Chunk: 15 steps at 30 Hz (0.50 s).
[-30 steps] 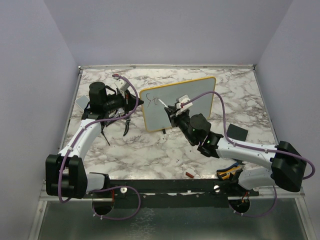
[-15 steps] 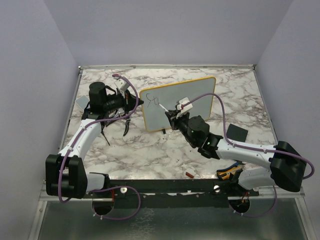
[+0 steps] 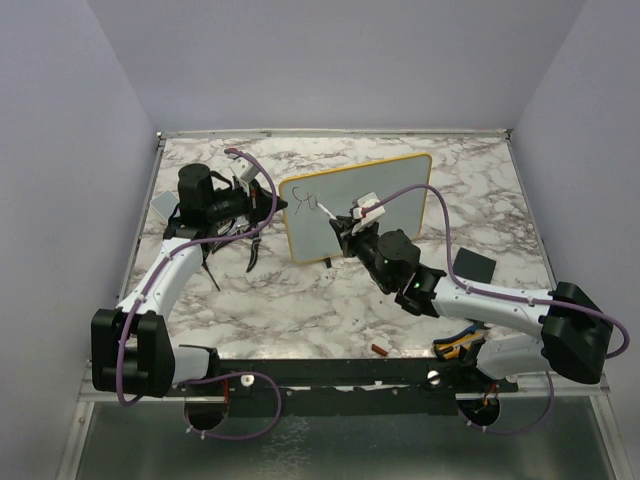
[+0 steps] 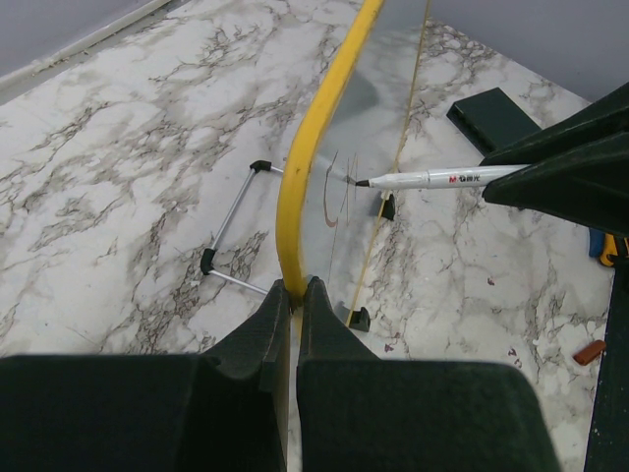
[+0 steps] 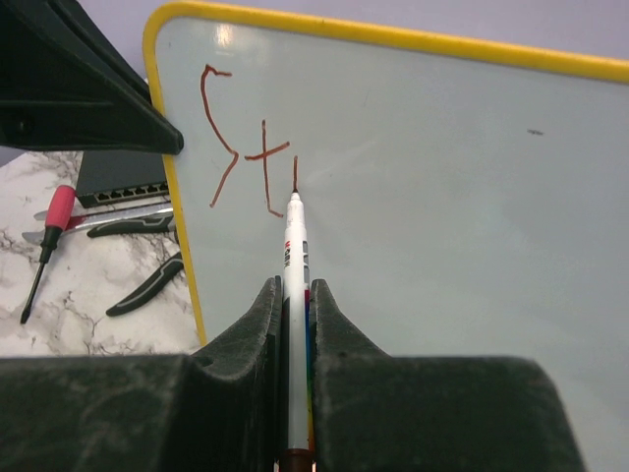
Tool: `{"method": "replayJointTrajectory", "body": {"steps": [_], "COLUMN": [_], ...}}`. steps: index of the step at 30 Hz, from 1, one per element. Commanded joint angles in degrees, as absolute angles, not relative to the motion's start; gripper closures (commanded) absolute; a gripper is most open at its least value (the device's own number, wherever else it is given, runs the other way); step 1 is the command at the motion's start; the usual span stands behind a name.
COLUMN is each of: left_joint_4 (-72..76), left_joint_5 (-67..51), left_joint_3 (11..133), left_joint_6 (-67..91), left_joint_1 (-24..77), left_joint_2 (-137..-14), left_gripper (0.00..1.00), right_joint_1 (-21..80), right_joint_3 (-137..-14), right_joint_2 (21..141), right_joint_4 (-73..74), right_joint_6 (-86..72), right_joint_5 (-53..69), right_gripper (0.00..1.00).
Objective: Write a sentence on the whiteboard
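The whiteboard (image 3: pixel 390 172) stands upright at the far middle of the table, its face turned toward the near right. The left gripper (image 4: pixel 297 285) is pressed together on the yellow frame (image 4: pixel 319 128) at the board's left edge, steadying it. The right gripper (image 5: pixel 295 287) pinches a marker (image 5: pixel 294 246) between its fingers, with the barrel running straight out from the jaws toward the board.

The marker tip touches the board at the bottom of a short vertical stroke just right of the "St" (image 5: pixel 265 152). Those letters sit high in the board's left corner, so the sentence looks barely begun.

The unwritten surface lies to the right of the tip, along the board's long left-to-right axis. The next letters therefore likely call for the right arm to carry the tip rightward while keeping it on the face. The left arm is at the wrong edge for writing and serves best as the brace.
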<state>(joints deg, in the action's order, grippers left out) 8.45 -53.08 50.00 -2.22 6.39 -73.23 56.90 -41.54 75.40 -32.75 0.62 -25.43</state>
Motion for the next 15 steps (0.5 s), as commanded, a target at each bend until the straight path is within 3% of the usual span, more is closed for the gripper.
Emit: {"method": "replayJointTrajectory", "body": {"steps": [1,15], "left_joint_4": [6.2,6.1], "left_joint_5": [-50.2,-50.1], "left_joint_3": [49.0,49.0], "left_joint_6": [-5.0,-5.0], "left_joint_1": [6.4,6.4], "left_joint_2": [-72.9,-72.9], "left_gripper": [1.0,1.0], "right_joint_1": [56.6,56.6], "right_joint_3": [-43.9,-42.8], "right_joint_2": [75.9,74.7], "right_joint_4": [-36.1,-36.7], "right_joint_6": [3.4,3.6], "right_joint_5": [-27.7,-29.9], "right_gripper": [0.99,0.99]}}
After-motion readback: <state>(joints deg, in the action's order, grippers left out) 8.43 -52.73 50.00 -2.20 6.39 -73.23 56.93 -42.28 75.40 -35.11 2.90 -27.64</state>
